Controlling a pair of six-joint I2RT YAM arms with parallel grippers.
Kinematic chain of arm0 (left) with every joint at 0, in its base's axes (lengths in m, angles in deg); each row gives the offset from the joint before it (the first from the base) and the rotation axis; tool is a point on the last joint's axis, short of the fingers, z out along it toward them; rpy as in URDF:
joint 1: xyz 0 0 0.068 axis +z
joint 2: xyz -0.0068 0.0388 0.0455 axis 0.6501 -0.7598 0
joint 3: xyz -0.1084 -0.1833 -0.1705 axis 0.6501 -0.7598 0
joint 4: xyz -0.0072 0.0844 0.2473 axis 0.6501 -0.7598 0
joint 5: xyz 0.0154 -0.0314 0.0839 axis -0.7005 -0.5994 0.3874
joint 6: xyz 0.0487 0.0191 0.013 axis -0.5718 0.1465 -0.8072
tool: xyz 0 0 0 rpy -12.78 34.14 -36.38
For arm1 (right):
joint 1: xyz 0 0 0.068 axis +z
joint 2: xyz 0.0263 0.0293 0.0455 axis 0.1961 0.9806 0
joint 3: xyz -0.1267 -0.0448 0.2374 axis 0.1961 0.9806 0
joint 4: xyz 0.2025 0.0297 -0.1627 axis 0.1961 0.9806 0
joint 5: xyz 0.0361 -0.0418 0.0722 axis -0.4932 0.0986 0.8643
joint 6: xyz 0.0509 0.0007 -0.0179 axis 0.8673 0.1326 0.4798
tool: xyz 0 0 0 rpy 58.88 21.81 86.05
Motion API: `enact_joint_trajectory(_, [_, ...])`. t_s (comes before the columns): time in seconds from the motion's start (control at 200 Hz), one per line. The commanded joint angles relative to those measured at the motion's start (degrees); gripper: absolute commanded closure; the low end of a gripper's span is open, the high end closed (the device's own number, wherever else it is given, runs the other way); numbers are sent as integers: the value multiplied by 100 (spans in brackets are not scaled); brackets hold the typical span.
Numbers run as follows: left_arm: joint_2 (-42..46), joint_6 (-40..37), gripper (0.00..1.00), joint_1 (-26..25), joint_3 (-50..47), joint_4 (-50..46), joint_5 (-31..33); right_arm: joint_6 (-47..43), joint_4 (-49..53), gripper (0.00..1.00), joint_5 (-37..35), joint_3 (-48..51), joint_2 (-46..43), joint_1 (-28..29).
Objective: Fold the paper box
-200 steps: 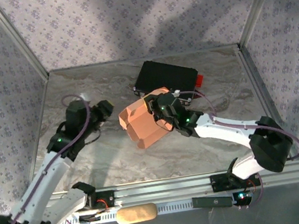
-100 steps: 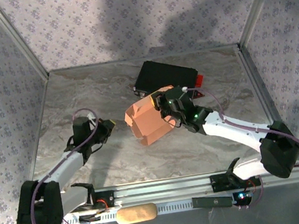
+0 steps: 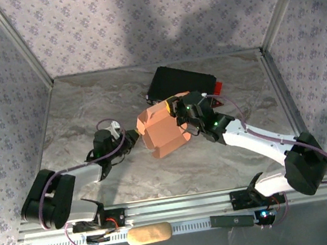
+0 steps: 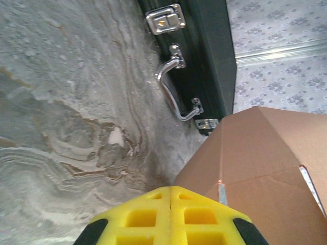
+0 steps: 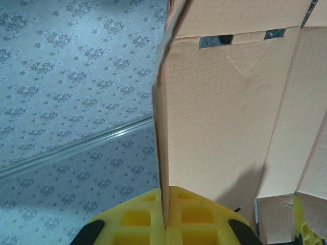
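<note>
Two clenched: left pincer (image 4: pixel 170 204) empty, right pincer (image 5: pixel 166 206) gripping the partly hidden paper box (image 3: pixel 160 136).

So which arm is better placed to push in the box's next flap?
Left, probably: the left gripper is shut, empty, beside the paper box; the right gripper is clamped on its panel.

Lighting: moderately bright, diffuse, from overhead; broad soft shadows lie across the floral-patterned back wall (image 3: pixel 155 20) and on the grey marbled worktop (image 3: pixel 87 102). Glare: sharp highlights on the chrome latch (image 4: pixel 165 19) and chrome handle (image 4: pixel 158 77) of the black hard case (image 4: pixel 204 51). Sharpness: overhead view slightly soft; grain of the salmon-tan cardboard box (image 5: pixel 219 102) crisp in the right wrist view.
</note>
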Motion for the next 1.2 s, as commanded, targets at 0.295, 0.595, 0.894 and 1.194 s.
enact_joint_trajectory(0.295, [532,-154,99,-504,-136,506,614,161,-165,100,222,-61,11,-184])
enact_joint_trajectory(0.595, [667,-304,89,-771,-189,459,884,311,-396,100,327,-27,177,-223])
enact_joint_trajectory(0.894, [538,-528,47,-1034,-159,454,1075,404,-504,100,390,87,230,-274])
enact_joint_trajectory(1.194, [1436,-736,50,-1030,-183,-1486,1649,179,-632,100,340,331,299,-268])
